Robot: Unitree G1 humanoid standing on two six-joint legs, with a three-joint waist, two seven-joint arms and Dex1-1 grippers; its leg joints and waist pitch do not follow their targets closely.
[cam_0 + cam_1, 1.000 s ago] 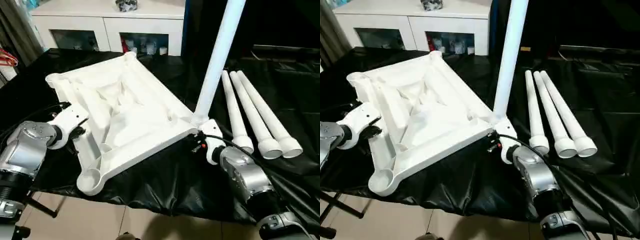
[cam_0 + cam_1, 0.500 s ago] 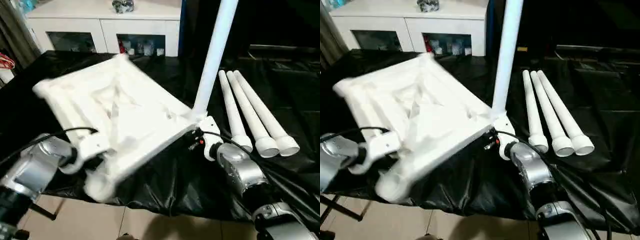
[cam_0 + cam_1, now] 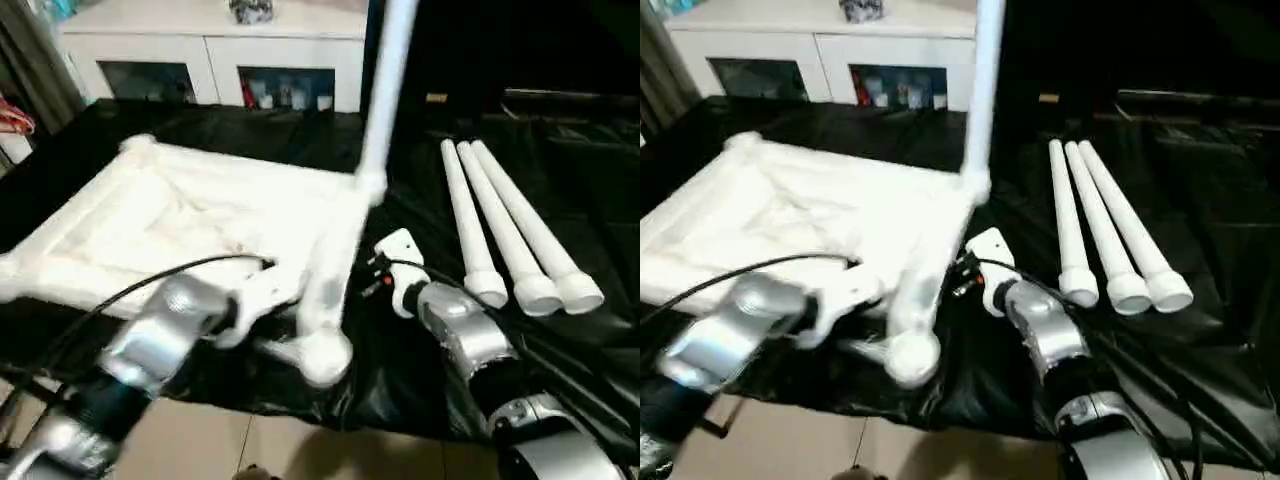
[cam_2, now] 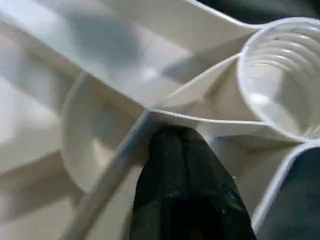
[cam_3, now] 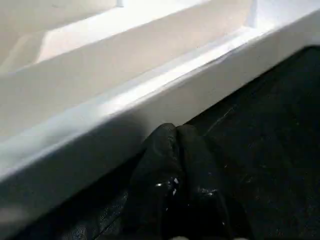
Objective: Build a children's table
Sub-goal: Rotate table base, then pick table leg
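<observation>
head pair looks down, forward over tabletop (image 3: 190,220); wrist cams pressed close against same tabletop's underside.

Both forearms are rounded brushed-silver shells ending in white wrist housings, a thin black cable looping over each, with glossy black fingers on the left claw (image 4: 185,165) and right claw (image 5: 175,150).

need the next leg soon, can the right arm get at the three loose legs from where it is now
Probably yes. The three loose legs lie side by side on the black cloth, just beyond the right gripper on its outer side, with nothing between them. Its fingers are shut and empty by the tabletop, so they must open first.
</observation>
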